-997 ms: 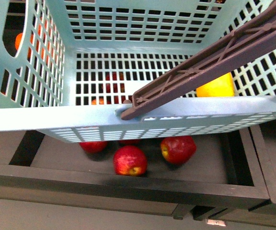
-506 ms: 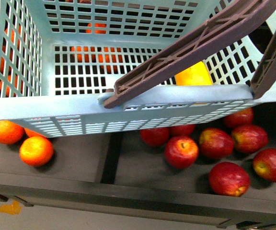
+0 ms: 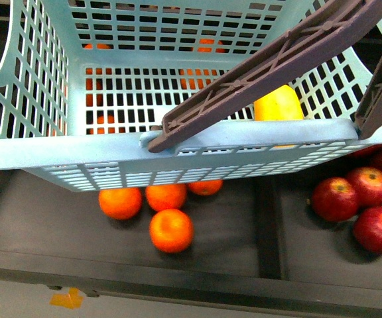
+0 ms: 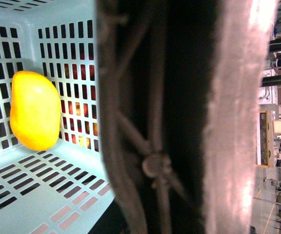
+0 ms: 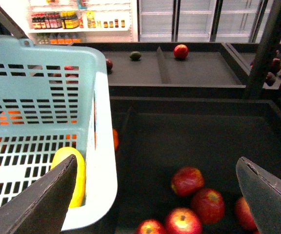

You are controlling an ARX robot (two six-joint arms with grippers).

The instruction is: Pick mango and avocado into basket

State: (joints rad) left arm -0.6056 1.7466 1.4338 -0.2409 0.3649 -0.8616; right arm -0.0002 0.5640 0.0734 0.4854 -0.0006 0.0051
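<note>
The teal basket [image 3: 197,139] fills the upper front view, with its brown handle [image 3: 277,66] slanting across it. The yellow mango [image 3: 278,105] lies inside it at the right wall, and also shows in the left wrist view [image 4: 34,109] and the right wrist view [image 5: 76,173]. My left gripper [image 4: 189,146] is shut on the basket's handle [image 4: 145,122], seen very close and blurred. My right gripper [image 5: 157,195] is open and empty, beside the basket [image 5: 101,122] and above red apples. A dark green avocado [image 5: 135,56] lies on a far dark shelf.
Below the basket are dark display bins: oranges [image 3: 171,228] in the left one, red apples [image 3: 337,199] in the right one, with a divider [image 3: 268,225] between. More apples [image 5: 187,180] lie under my right gripper. A dark post [image 5: 265,44] stands at the right.
The bins below have slid right in the front view: apples were under the basket, now oranges are. The basket stays held with the mango inside.
</note>
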